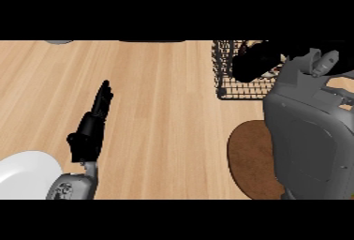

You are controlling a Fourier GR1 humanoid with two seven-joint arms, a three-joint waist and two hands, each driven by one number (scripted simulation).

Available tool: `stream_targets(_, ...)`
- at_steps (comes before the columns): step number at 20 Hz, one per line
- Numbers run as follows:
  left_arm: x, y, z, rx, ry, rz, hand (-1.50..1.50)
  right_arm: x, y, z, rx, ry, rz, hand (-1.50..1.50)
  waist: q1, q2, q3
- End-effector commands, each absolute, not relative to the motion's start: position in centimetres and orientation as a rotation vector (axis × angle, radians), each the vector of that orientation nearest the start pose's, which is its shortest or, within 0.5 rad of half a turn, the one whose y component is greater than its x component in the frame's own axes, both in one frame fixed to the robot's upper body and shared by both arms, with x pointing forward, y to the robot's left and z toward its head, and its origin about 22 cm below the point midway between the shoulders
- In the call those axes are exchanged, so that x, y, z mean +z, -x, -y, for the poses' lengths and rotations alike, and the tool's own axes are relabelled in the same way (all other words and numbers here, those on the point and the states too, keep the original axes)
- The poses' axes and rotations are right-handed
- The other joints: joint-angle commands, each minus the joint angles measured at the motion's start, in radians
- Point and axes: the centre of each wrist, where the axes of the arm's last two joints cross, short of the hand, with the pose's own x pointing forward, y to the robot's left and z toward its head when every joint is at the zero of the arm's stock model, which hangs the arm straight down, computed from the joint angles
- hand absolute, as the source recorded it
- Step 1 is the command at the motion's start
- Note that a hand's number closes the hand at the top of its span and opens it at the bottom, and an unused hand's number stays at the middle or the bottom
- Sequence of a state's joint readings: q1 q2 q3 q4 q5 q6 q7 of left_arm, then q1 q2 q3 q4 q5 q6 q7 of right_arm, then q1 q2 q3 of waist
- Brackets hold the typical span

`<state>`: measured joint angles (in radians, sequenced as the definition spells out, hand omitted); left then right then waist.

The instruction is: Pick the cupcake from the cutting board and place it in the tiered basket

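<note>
black wire of the tiered basket (235,77) shows at the upper right of the light wooden counter (166,108). right hand (259,61) is over the basket, fingers curled round something; a small patch of brown and pale colour shows just beside the fingers, most likely the cupcake (275,70), though it is mostly hidden and i cannot say for sure. whether it already touches the basket floor or hangs above it cannot be told from this view. right forearm (307,136) runs up the right side and covers much of the brown round cutting board (249,154); the visible part of the board carries no cupcake. left hand (93,126) rests at the left with fingers straight and pointing up, holding nothing, well apart from the basket. a white plate (24,176) sits at the lower left corner, just beside the left wrist. judgement on progress: pick appears done, carry to the basket appears done or nearly so, since the hand is inside the basket's outline. what is left: set the cupcake down on the tier, uncurl the fingers, and draw the hand clear without catching the wire rim. release not yet seen.
</note>
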<state>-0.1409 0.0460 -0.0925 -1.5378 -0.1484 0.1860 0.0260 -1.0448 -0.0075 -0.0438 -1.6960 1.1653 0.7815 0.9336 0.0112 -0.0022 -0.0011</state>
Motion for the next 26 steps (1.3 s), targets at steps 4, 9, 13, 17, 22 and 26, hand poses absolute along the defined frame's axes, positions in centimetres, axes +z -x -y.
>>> stream_targets(4, 2.7, -26.9, -20.3, -0.118, -0.196, 1.681, 0.0, 34.4, -35.0, 10.7, 0.717, 1.24, 1.172, 1.5, 0.003, 0.005, 0.0)
stream_targets(9, 3.4, -27.4, -21.0, -0.122, -0.176, 1.67, 0.0, 31.9, -37.5, 12.4, 0.705, 1.316, 1.141, 1.5, 0.001, 0.004, 0.001)
stream_targets(13, 3.4, -27.7, -20.9, -0.12, -0.188, 1.668, 0.0, 32.4, -39.4, 14.6, 0.706, 1.323, 1.127, 1.5, -0.001, 0.005, 0.001)
stream_targets(17, 2.3, -26.5, -20.5, -0.119, -0.205, 1.665, 0.0, 30.7, -41.0, 17.5, 0.735, 1.379, 1.092, 1.5, -0.001, 0.005, 0.001)
stream_targets(22, 3.1, -28.3, -20.5, -0.123, -0.185, 1.675, 0.0, 29.5, -42.6, 18.8, 0.739, 1.387, 1.049, 1.5, -0.002, 0.005, 0.001)
stream_targets(26, 2.7, -28.0, -19.0, -0.116, -0.176, 1.669, 0.0, 27.9, -43.3, 20.7, 0.464, 1.194, 1.081, -1.5, 0.002, 0.009, 0.001)
